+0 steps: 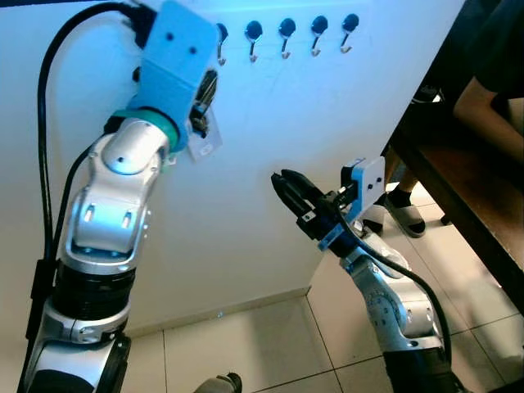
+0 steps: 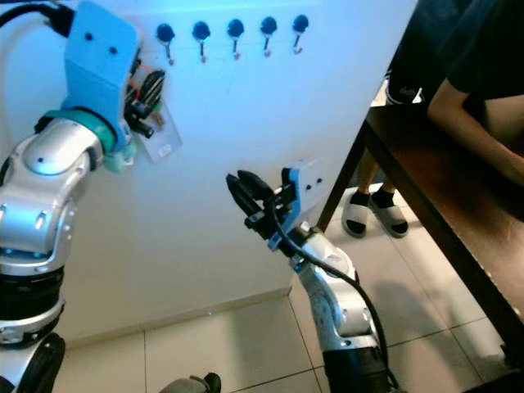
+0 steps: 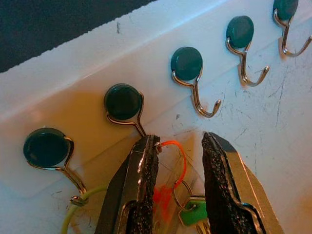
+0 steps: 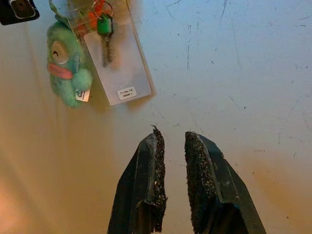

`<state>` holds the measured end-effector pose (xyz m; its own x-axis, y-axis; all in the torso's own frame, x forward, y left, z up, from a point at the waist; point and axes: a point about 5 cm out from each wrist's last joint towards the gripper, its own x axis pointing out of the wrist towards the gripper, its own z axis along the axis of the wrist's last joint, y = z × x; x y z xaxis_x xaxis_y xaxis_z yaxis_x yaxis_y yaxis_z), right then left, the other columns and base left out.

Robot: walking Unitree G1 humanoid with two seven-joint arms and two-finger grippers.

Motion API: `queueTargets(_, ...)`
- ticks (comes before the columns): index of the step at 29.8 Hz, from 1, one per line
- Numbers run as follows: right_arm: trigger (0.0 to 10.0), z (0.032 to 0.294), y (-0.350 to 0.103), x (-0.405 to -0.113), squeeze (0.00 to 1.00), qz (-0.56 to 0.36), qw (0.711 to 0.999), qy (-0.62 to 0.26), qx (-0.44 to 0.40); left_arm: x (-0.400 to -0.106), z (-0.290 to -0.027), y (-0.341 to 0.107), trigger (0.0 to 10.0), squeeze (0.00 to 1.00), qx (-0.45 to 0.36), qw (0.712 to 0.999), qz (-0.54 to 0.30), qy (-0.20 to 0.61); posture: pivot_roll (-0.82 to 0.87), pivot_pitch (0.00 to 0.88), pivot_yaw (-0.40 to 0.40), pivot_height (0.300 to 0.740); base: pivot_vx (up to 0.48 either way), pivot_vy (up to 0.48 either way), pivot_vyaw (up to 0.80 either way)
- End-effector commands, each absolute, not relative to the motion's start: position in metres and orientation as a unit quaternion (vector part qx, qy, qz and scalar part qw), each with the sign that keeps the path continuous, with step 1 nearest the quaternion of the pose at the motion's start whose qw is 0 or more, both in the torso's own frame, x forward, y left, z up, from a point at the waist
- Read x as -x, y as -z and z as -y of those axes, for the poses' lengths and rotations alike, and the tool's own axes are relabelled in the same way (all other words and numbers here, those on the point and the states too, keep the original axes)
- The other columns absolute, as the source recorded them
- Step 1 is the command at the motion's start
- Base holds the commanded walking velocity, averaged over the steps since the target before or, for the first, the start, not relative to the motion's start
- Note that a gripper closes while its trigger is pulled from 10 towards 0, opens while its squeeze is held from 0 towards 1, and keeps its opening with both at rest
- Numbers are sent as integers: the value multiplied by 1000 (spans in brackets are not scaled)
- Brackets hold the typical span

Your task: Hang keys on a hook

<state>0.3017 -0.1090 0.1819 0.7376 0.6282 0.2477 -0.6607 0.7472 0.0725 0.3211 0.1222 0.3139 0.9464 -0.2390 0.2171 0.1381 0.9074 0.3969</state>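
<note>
1. Hanging is the step you are in: your left gripper is raised to the white wall, right under the row of dark-capped hooks, with the keys between its two fingers.

2. In the left wrist view the fingers stand apart, with the orange loop, the key ring and the green-headed key sitting in the gap. I cannot tell whether the fingers are bearing on the bunch or merely bracketing it, nor whether the loop is already over a hook.

3. The orange loop's top sits just below and beside the second hook, whose wire shank runs down to the edge of your left finger. A yellow-green cord already hangs from the hook next to it.

4. From the right wrist view the bunch hangs against the wall as a clear card sleeve with the key, and a green plush charm just beside it.

5. Your right gripper is held out low before the wall, well apart from the hooks, its fingers nearly closed with only a narrow slit between them and nothing in them.

6. My judgement for the next move: check that the loop rides over the hook's upturned tip, then ease the left gripper down and away. If it is not on, lift slightly and shift it toward the hook first.

7. Keep the right arm where it is; it has no part in this.
</note>
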Motion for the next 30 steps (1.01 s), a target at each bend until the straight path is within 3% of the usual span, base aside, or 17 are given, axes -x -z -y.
queueTargets(1,10000,110,-181,-300,0,101,929,-345,-83,-326,-121,-297,10000,0,-197,970,88,113,118,0,99,740,0,0,0)
queueTargets(7,10000,111,-181,-300,0,101,930,-345,-83,-311,-131,-293,10000,0,-228,960,135,94,122,0,94,740,0,0,0)
queueTargets(11,10000,112,-181,-301,0,101,929,-346,-82,-299,-140,-302,10000,0,-202,956,203,60,122,0,90,740,0,0,0)
queueTargets(16,10000,113,-181,-301,0,101,930,-345,-79,-292,-146,-308,10000,0,-191,955,226,34,118,0,86,740,0,0,0)
queueTargets(24,10000,114,-182,-302,0,103,930,-345,-74,-277,-145,-286,10000,0,-182,963,168,110,127,0,78,740,0,0,0)
queueTargets(25,10000,115,-184,-302,0,108,932,-340,-69,-279,-144,-272,10000,0,-180,967,132,119,126,0,76,740,0,0,0)
queueTargets(30,10000,132,-196,-307,0,134,950,-276,-51,-292,-144,-243,10000,0,-161,980,73,95,99,0,67,740,0,0,0)
